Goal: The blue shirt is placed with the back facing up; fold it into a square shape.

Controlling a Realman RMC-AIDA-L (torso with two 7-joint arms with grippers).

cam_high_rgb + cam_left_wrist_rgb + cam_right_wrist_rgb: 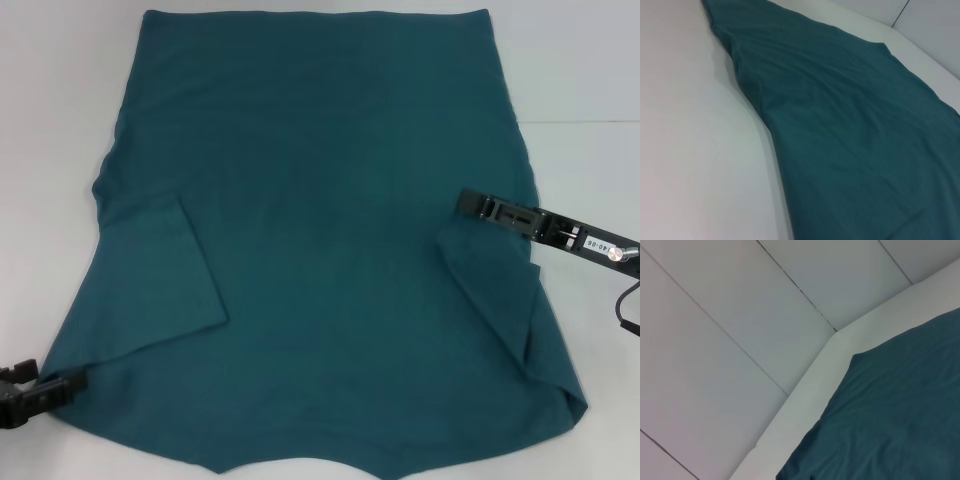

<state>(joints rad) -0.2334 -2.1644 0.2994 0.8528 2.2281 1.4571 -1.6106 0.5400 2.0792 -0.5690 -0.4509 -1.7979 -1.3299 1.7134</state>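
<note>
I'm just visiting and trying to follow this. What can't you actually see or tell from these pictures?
- Blue shirt: a bit of its near edge may be cut off by the head view's bottom edge.
- Its underside is hidden against the table, so any print cannot be seen.
- Right gripper: the head view does not show whether it pinches cloth.
- Left gripper: half out of frame.
- Neither wrist view shows fingers.

A small white label on the right arm (592, 243) carries digits too small to read
</note>
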